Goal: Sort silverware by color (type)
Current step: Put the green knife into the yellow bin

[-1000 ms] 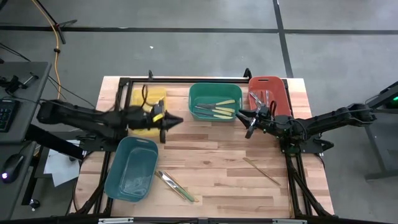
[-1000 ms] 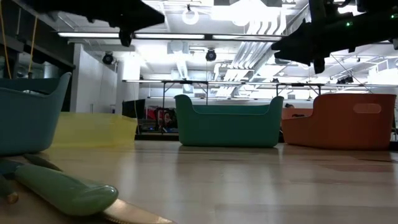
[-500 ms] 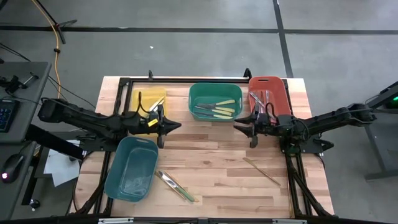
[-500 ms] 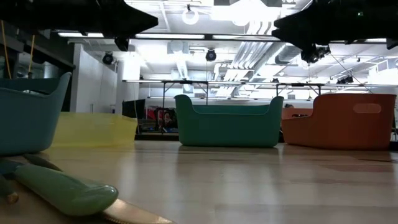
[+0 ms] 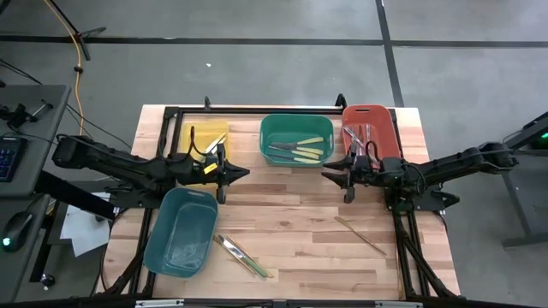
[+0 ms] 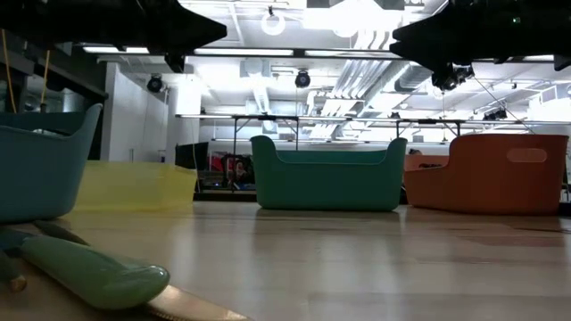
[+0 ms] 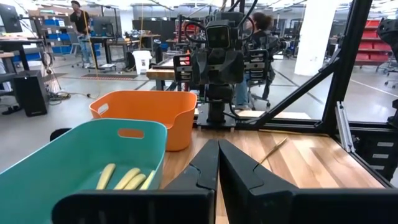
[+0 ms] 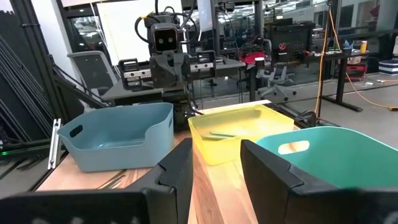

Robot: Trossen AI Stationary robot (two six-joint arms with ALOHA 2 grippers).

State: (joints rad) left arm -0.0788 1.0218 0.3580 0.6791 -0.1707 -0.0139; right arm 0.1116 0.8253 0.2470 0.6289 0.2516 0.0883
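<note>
Four bins sat on your surface (image 5: pixel 291 214). From the left: the blue bin (image 5: pixel 181 231) lay near the front, the yellow bin (image 5: pixel 203 151) behind it held utensils. Your left gripper (image 5: pixel 246 172) hovered beside that bin, fingers closed on nothing. Green-handled utensils (image 5: pixel 241 256) lay on the wood beside the blue bin. The green bin (image 5: pixel 296 141) held yellow-handled pieces (image 5: pixel 300 150). Your right gripper (image 5: pixel 336 174) hung partly open and empty. The red bin (image 5: pixel 370 130) held grey cutlery (image 5: pixel 357 135). A wooden utensil (image 5: pixel 360 235) lay alone toward the front.
</note>
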